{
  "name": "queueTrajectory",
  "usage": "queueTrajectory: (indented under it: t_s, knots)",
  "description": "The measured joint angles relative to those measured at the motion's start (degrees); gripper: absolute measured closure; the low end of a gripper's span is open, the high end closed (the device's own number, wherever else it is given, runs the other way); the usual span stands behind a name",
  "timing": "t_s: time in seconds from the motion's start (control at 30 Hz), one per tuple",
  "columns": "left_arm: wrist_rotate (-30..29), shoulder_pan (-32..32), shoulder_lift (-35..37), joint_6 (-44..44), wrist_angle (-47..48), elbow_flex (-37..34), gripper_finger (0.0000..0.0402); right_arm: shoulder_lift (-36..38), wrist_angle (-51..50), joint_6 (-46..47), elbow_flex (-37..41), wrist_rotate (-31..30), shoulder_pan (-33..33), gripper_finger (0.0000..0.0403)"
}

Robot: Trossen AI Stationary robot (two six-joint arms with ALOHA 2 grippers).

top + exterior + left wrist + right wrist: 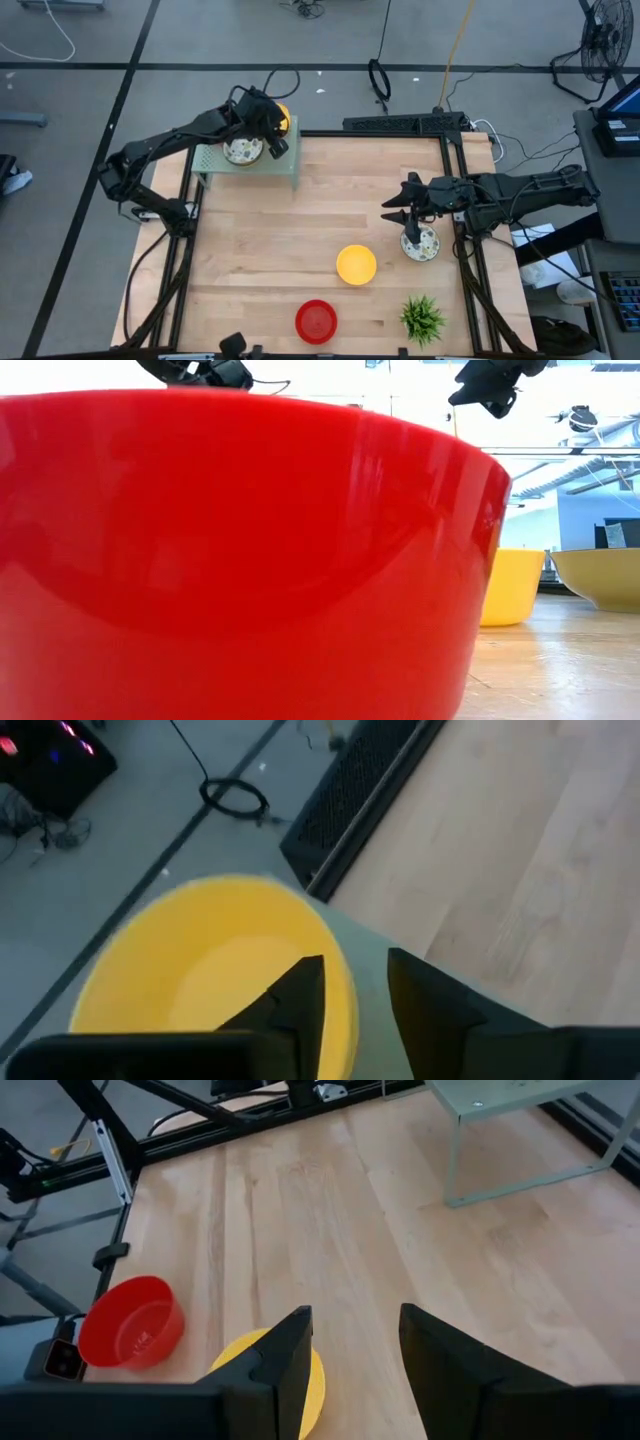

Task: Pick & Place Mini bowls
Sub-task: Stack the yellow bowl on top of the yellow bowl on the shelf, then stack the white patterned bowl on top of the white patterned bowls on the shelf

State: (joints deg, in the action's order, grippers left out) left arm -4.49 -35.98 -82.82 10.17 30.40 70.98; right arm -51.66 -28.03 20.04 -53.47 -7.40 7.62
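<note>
1. Nearest your low camera sits the plain red round bowl [240,550] on the tabletop [300,230].
2. Your left pincer [355,985], parted, straddles the plain yellow round bowl's [215,965] rim on the pale green shelf [285,165].
3. Your right pincer [355,1340] hangs open, empty.

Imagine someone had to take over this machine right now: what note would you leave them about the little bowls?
Left gripper: jaws open over the raised shelf at the table's far left, by the yellow bowl there.
A patterned bowl also sits on the shelf.
Right gripper: jaws open, empty, above a second patterned bowl at the table's right edge.
Still on the table: that bowl, another yellow bowl, a red bowl.
Done: two shelved, apparently. Left: three.
</note>
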Motion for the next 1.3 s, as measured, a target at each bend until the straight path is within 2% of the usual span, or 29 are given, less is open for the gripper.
queueTrajectory:
  t_s: [0.2, 0.37, 0.5, 0.6, 0.7, 0.8, 1.0, 1.2, 1.3]
  knots:
    - [0.79, 2.08, 2.82, -0.61, -2.75, 0.00, 0.0279, -0.05, 0.77, -2.40, 0.00, 0.00, -0.04, 0.0264]
    - [10.56, 5.21, 5.11, -5.03, -3.55, 0.07, 0.0279, -2.70, 4.14, -4.02, -0.02, 0.07, -0.02, 0.0264]
    - [18.20, 9.44, 5.26, -9.17, -3.03, 0.07, 0.0279, -6.82, 3.93, -1.68, -0.04, 0.07, 0.03, 0.0264]
    - [20.96, 12.96, 5.26, -10.66, -2.03, 0.07, 0.0279, -10.26, 2.87, -0.39, -0.02, -0.25, 0.78, 0.0264]
    - [20.94, 16.70, 5.26, -10.75, -0.97, 0.07, 0.0279, -13.27, 1.66, 1.34, -0.03, -1.98, 1.67, 0.0264]
    - [20.95, 19.99, 5.26, -11.51, 0.04, 0.04, 0.0279, -15.52, -3.46, 6.26, -0.93, -3.15, 2.32, 0.0264]
    - [20.83, 24.83, 5.26, -13.73, -0.01, 0.04, 0.0279, -20.84, -21.63, 20.82, -5.66, -0.98, 4.58, 0.0264]
    - [16.76, 27.90, 5.26, -13.50, 0.02, 0.04, 0.0279, -24.99, -26.81, 37.57, -6.10, 7.47, 7.53, 0.0264]
    - [15.95, 28.64, 5.26, -13.42, 0.04, 0.04, 0.0279, -26.58, -28.11, 43.03, -6.10, 7.60, 8.85, 0.0264]
